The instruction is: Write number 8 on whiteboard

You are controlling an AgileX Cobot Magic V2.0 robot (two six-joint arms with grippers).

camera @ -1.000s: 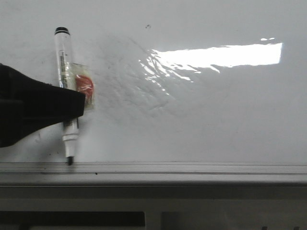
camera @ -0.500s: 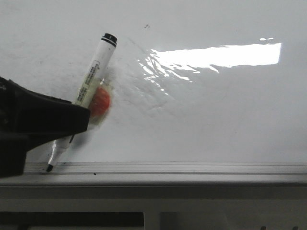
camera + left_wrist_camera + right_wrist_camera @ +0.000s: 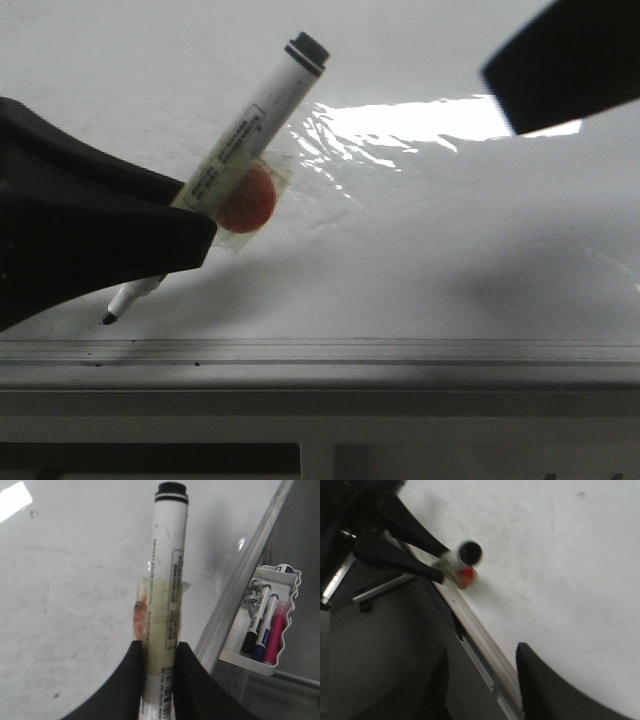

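Left gripper (image 3: 159, 667) clamps marker (image 3: 250, 130) mid-barrel, tip just above whiteboard (image 3: 450, 260); light, rigid, slick barrel. Right gripper (image 3: 480, 680) spread, empty. No 8 drawn yet.

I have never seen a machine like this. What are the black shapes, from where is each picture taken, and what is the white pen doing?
This is a robot with two arms, and each arm ends in a black gripper. One picture looks forward over a whiteboard; the other two come from small cameras on the wrists.

In the front view, the large black shape on the left is the left gripper. It is shut on a white marker, which is tilted with its black tip pointing down near the board's grey edge rail. A piece of clear tape with an orange patch is stuck on the marker.

The dark shape at the top right is the right gripper. It is open and holds nothing.

No number 8 is on the board yet. Beside the board hangs a small white tray with spare markers.
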